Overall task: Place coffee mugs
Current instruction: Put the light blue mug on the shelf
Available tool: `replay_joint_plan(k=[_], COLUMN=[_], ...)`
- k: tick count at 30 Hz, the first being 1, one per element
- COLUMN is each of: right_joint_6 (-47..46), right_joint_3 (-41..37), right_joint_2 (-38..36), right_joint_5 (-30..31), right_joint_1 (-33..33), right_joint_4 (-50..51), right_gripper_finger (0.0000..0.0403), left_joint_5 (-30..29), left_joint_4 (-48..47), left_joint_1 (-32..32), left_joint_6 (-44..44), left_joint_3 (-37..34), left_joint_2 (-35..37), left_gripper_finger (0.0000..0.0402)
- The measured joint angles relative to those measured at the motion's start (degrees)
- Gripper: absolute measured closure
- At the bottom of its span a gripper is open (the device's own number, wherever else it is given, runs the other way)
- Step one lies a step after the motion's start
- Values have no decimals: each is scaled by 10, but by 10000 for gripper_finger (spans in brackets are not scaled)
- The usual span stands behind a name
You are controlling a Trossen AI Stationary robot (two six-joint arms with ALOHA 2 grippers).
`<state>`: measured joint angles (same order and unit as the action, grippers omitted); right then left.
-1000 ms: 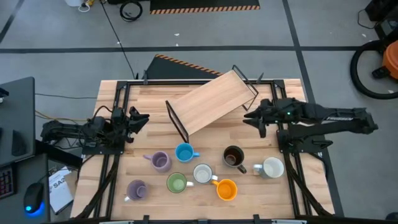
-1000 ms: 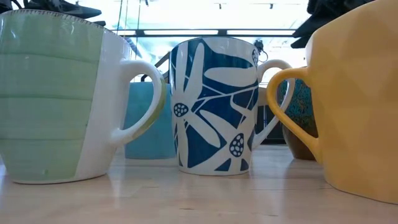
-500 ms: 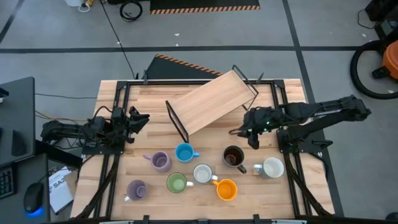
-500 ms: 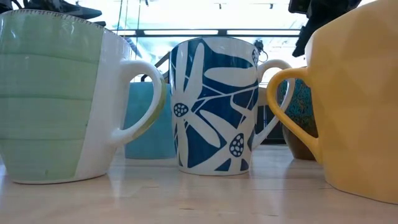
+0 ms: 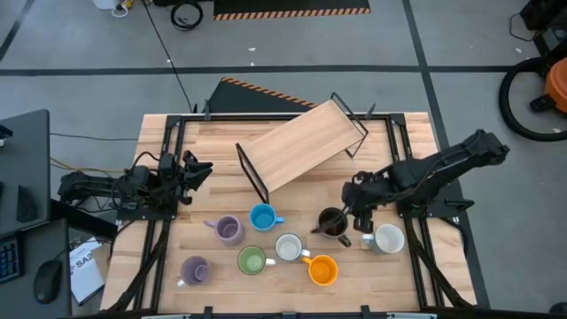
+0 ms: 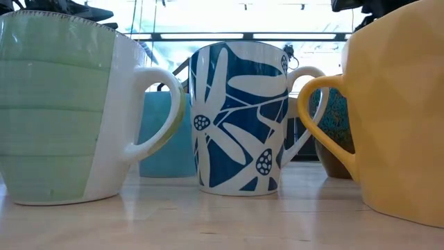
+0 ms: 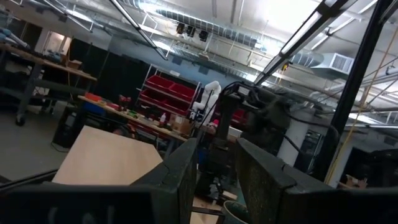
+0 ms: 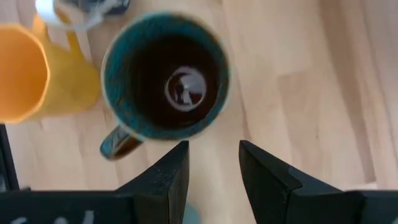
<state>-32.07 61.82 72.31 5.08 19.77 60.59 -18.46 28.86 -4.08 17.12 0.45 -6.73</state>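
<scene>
Hovering, fingers parted and empty, right gripper (image 5: 347, 213) over round glazed dark brown mug (image 5: 332, 222), seemingly just beside its rim.

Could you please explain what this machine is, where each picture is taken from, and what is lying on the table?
It is a robot with two dark arms at a wooden table, each ending in a two-finger tool. One picture looks straight down, one sits at table height among the mugs, and one camera rides on each wrist.

On the table are a tilted wooden rack and coffee mugs: two lilac, a blue, a green, an orange, a dark brown mug and two white.

The right tool hangs open just above the dark brown mug, holding nothing. The left tool waits at the table's left edge, also empty.
</scene>
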Motion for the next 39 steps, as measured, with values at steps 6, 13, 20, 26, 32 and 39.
replay_joint_plan(k=[6, 13, 20, 26, 32, 39], right_joint_6=[-45, -91, -108, -110, -90, -88], right_joint_3=[23, 43, 68, 68, 67, 65], right_joint_2=[52, 106, 148, 192, 225, 228], right_joint_5=[-1, -54, -66, -101, -99, -29], right_joint_1=[49, 90, 107, 110, 109, 101], right_joint_4=[45, 76, 81, 102, 131, 170], right_gripper_finger=[257, 257, 257, 257, 257, 257], left_joint_5=[0, 0, 0, 0, 0, 2], left_joint_4=[0, 1, 7, 6, 6, 5], left_joint_1=[0, 0, 2, 2, 2, 2], left_joint_6=[-5, -4, -9, -10, -12, 2], left_joint_3=[0, 0, 0, 0, 0, 0], left_joint_2=[0, 0, 0, 0, 0, 0], left_gripper_finger=[285, 285, 285, 285, 285, 285])
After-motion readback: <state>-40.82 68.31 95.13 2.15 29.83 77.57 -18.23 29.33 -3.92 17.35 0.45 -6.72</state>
